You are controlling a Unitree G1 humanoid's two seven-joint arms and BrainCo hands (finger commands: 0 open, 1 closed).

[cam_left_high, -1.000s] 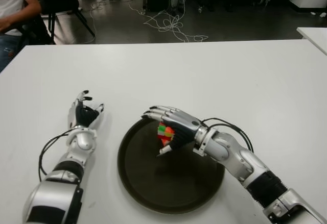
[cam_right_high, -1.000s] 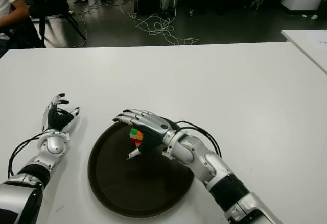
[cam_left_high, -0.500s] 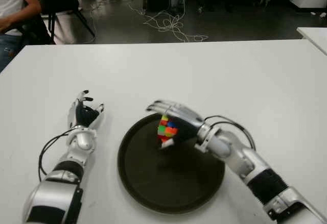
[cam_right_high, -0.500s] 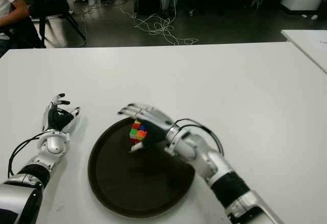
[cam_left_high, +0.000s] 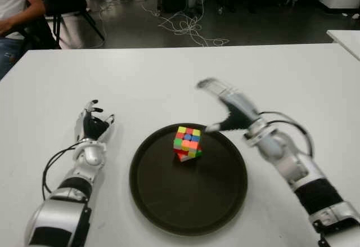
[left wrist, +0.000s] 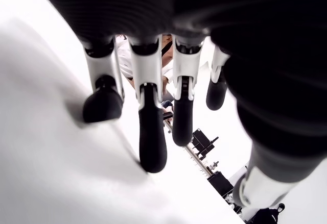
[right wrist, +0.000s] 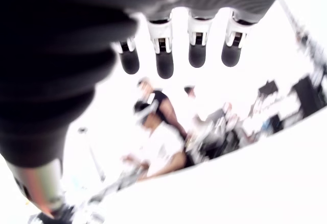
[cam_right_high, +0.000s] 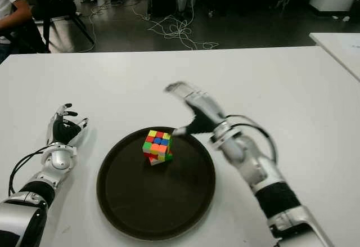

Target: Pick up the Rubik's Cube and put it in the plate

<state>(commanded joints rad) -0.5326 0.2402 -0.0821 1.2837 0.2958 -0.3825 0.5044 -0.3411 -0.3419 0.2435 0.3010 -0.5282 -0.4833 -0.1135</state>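
The Rubik's Cube (cam_left_high: 187, 144) sits tilted inside the round dark plate (cam_left_high: 169, 202), toward its far side, with nothing touching it. My right hand (cam_left_high: 225, 105) is raised above the plate's far right rim, fingers spread and empty, apart from the cube. In the right wrist view its fingers (right wrist: 164, 55) are extended with nothing between them. My left hand (cam_left_high: 93, 124) shows on the white table (cam_left_high: 169, 78) left of the plate, fingers loosely relaxed and holding nothing.
A second white table (cam_left_high: 346, 37) edge shows at the far right. A seated person (cam_left_high: 17, 5) is beyond the table's far left corner, near a chair. Cables (cam_left_high: 185, 27) lie on the dark floor behind the table.
My right hand let go of the cube, opened and lifted up and to the right. The cube now stands free in the plate. The left hand has not moved.
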